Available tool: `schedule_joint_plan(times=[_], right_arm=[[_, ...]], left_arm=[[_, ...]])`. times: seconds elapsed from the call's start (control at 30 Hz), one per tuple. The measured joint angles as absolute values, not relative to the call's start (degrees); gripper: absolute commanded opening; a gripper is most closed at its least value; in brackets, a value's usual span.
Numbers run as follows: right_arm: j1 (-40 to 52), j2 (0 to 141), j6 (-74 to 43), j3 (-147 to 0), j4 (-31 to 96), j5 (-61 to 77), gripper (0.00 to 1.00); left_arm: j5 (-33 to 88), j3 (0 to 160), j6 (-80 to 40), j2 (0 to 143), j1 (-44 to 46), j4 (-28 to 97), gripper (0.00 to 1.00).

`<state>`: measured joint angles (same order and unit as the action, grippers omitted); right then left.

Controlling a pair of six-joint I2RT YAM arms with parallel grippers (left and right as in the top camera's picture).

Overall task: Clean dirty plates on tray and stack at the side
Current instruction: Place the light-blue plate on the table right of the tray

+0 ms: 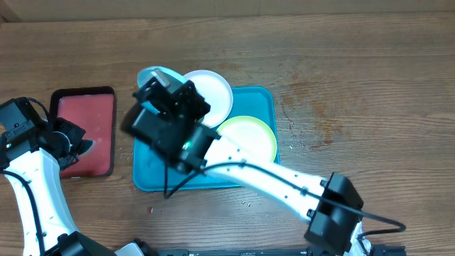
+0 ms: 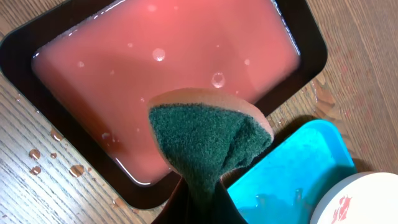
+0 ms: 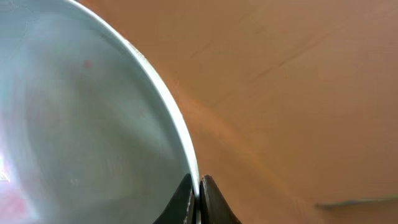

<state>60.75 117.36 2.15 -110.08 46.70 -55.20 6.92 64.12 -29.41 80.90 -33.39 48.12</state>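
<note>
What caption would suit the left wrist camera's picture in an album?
Left gripper holds a green-faced sponge at a black-rimmed tray of pink liquid, blue tray alongside.

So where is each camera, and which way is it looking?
Overhead: above the table, looking straight down at the teal tray, white plate, left arm and right arm.
Left wrist: on the left arm, looking down past the left jaws, shut on a sponge, into the black-rimmed red tray of pink water.
Right wrist: on the right arm, looking along the right jaws, shut on the rim of the light blue plate.
Shared: overhead and left wrist both show the red tray, teal tray and white plate.
</note>
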Motion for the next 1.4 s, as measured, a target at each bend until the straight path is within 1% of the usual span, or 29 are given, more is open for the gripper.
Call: schedule_joint_plan(times=[0.1, 0.2, 0.3, 0.47, 0.63, 0.7, 0.77, 0.83, 0.87, 0.93, 1.07, 1.13, 1.23, 1.4], right_arm=[[56.03, 117.38, -0.64, -107.85, 48.07, -42.96, 0.04], [50.28, 117.38, -2.42, -107.04, 53.56, -31.62, 0.04], [47.33, 117.14, -4.38, -107.31, 56.25, -29.63, 0.04], [48.75, 113.10, -6.07, -107.50, 55.20, -34.85, 0.04], [49.23, 109.12, -5.30, -107.33, 47.03, -37.15, 0.04], [48.47, 109.84, -3.14, -105.65, 45.01, -42.19, 0.04], [48.07, 111.94, -1.65, -104.16, 44.95, -50.24, 0.04], [48.10, 114.80, 0.05, -102.37, 41.39, -61.08, 0.04], [48.45, 116.20, 2.24, -101.54, 38.06, -66.50, 0.04], [49.45, 117.38, 7.40, -101.27, 32.77, -71.90, 0.04], [53.08, 117.16, 20.05, -101.45, 23.16, -78.17, 0.04], [54.63, 117.14, 23.05, -101.58, 21.98, -79.02, 0.04], [55.35, 117.16, 21.54, -101.89, 28.12, -76.18, 0.04], [51.13, 117.14, 8.43, -101.97, 45.78, -56.55, 0.04]], left_arm=[[6.90, 64.12, -29.43, 80.90, -33.36, 48.07, 0.04], [6.90, 64.12, -29.43, 80.90, -33.36, 48.21, 0.04], [6.92, 64.12, -29.43, 80.90, -33.39, 48.21, 0.04], [6.92, 64.12, -29.43, 80.90, -33.39, 48.21, 0.04], [6.92, 64.12, -29.43, 80.90, -33.39, 48.05, 0.04], [6.92, 64.12, -29.43, 80.90, -33.36, 48.07, 0.04], [6.92, 64.12, -29.43, 80.90, -33.36, 48.10, 0.04], [6.92, 64.12, -29.43, 80.90, -33.39, 48.05, 0.04], [6.92, 64.12, -29.43, 80.90, -33.39, 48.05, 0.04], [6.92, 64.12, -29.43, 80.90, -33.39, 48.01, 0.04], [6.92, 64.12, -29.43, 80.90, -33.36, 48.03, 0.04], [6.92, 64.12, -29.43, 80.90, -33.36, 48.03, 0.04], [6.92, 64.12, -29.43, 80.90, -33.39, 48.03, 0.04], [6.90, 64.12, -29.43, 80.90, -33.36, 48.03, 0.04]])
